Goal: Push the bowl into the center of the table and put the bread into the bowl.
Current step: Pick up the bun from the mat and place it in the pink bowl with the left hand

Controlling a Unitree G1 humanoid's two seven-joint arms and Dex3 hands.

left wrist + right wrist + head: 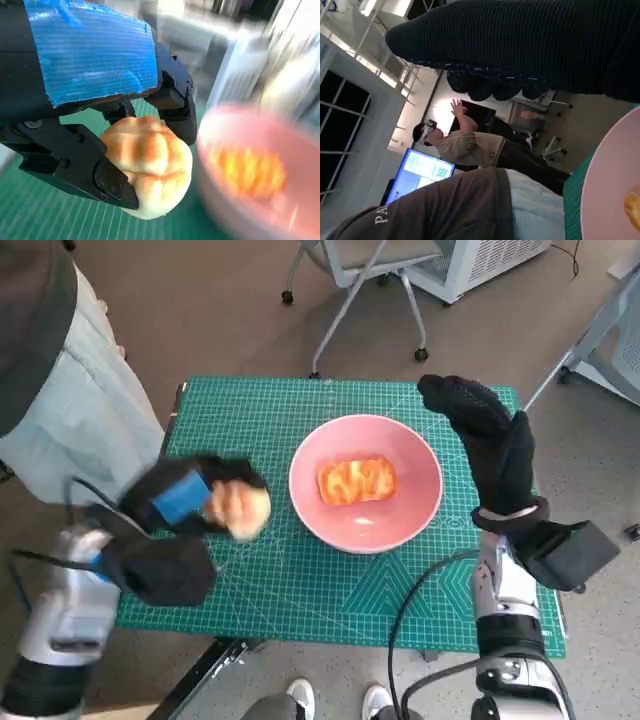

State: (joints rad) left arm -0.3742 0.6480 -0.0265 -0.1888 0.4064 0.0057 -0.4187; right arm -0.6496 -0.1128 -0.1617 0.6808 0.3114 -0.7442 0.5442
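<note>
Just left of the bowl (365, 483) your left hand (185, 502) gripped the bread roll (238, 510); the bowl lay toward the robot's right. Your right hand (490, 440) stood empty, fingers together, beside the bowl's far rim.

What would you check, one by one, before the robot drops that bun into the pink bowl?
1. Bun gripped by the left robot hand: ok.
2. Bowl near the middle of the green mat: ok.
3. Bun above the bowl: not ok, it sits beside the rim.
4. Room in the bowl: ok, one bread piece inside, space around it.
5. Right robot hand clear of the bowl's opening: ok.
6. Grip firmness: cannot tell.
</note>
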